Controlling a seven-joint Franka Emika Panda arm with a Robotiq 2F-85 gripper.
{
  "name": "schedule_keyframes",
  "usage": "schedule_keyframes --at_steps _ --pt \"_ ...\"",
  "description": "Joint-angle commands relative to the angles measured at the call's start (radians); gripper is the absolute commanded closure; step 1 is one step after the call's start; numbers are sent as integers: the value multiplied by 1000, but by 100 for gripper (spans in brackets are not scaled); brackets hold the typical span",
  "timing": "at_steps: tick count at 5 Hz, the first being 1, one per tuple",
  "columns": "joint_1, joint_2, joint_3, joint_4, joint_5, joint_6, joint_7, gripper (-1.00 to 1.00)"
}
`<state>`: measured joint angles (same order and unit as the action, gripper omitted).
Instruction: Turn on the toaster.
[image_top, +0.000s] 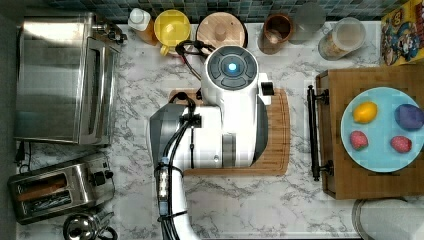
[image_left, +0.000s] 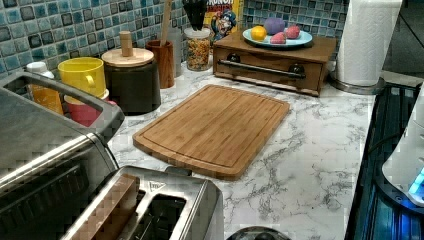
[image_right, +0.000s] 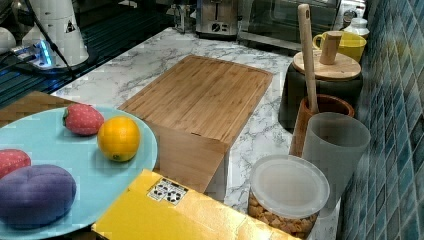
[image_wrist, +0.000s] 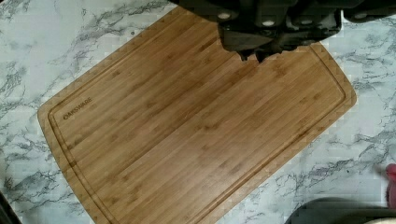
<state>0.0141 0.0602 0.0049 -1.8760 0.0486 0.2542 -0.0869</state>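
Progress: none visible. Fingers drawn close together, holding nothing, hanging above cutting board. Toaster well away from fingers, across bare counter, by toaster oven. Lever untouched, one slot dark, one holding bread in left view. Whole job pending: reach toaster, press lever down.

A bamboo cutting board lies bare on the marble counter. In the left view's lower left, the toaster shows one dark slot and one holding a brown slice of bread, just beside the larger toaster oven. Behind the board stand a yellow mug, a dark lidded canister and a wooden tray bearing a plate of fruit.
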Motion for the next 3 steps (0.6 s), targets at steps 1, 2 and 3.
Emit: schedule_keyframes --at_steps 1,2,3 --pt "-3 -24 3 -30 43 42 -91 100" --pt "20 -56 28 -55 91 83 -249 100" --pt "52 -92 70 -94 145 126 -432 100"
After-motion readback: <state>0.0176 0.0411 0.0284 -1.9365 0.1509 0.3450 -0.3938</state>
